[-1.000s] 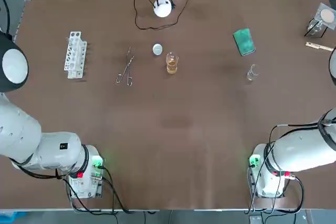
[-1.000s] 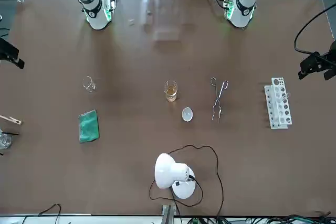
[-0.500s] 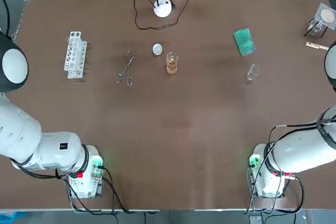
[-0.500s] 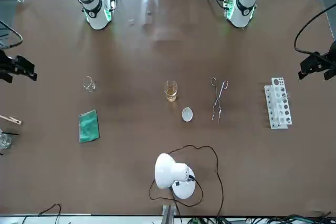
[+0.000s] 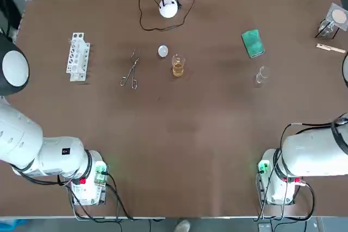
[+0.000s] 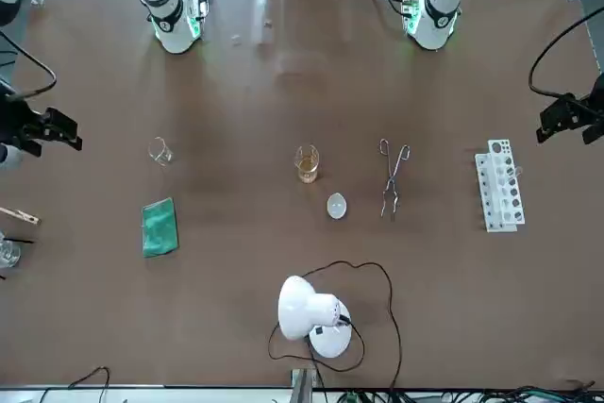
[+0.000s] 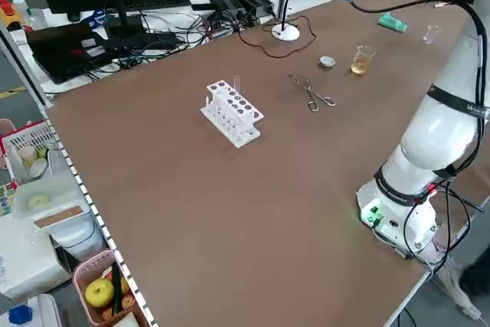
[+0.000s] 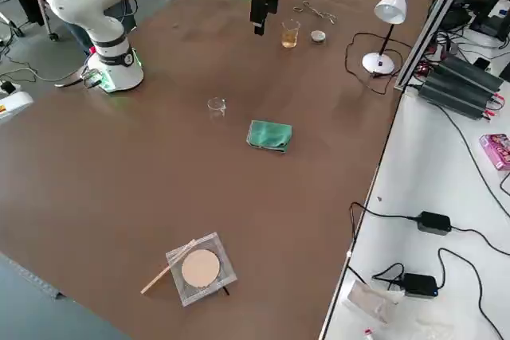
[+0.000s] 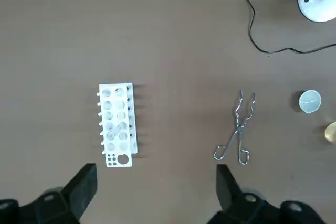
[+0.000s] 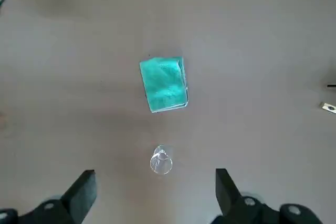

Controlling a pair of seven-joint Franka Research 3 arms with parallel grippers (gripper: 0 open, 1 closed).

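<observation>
right wrist view: right pincer (image 10: 154, 179) spread wide, empty, above glass beaker (image 10: 160, 162); left pincer (image 9: 155, 174) likewise near rack (image 9: 117, 124).

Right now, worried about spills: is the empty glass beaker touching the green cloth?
No, the empty glass beaker stands apart from the green cloth, a gap between them.

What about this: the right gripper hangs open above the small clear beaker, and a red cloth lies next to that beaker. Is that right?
Not quite: the cloth is green, not red, as the right wrist view shows. The right gripper does hang open above the small clear beaker, with that cloth beside it.
</observation>
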